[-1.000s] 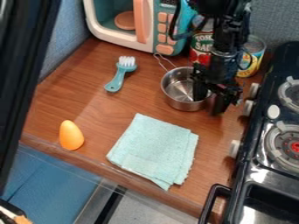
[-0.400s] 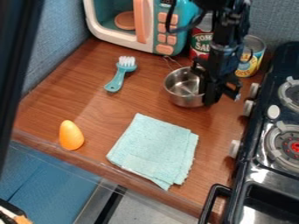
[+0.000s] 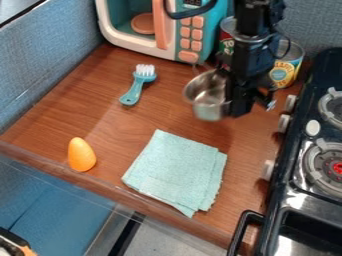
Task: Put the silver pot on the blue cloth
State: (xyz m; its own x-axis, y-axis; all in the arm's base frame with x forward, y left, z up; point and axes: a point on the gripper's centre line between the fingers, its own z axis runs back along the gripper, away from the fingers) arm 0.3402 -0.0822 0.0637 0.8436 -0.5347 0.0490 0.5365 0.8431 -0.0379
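The hand (image 3: 239, 106) grips the right rim of the silver pot (image 3: 207, 96), which hangs tilted behind the blue cloth (image 3: 175, 170), apart from it; the fingertips are dark and hard to tell apart, and the pot's far right side is hidden by them; the arm (image 3: 255, 47) covers much of the red can (image 3: 226, 45) and part of the yellow can (image 3: 287, 72); the stove (image 3: 286, 192) is cut off at the right.

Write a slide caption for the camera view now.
Silver pot at the robot's gripper, with the folded blue cloth nearer the counter's edge.
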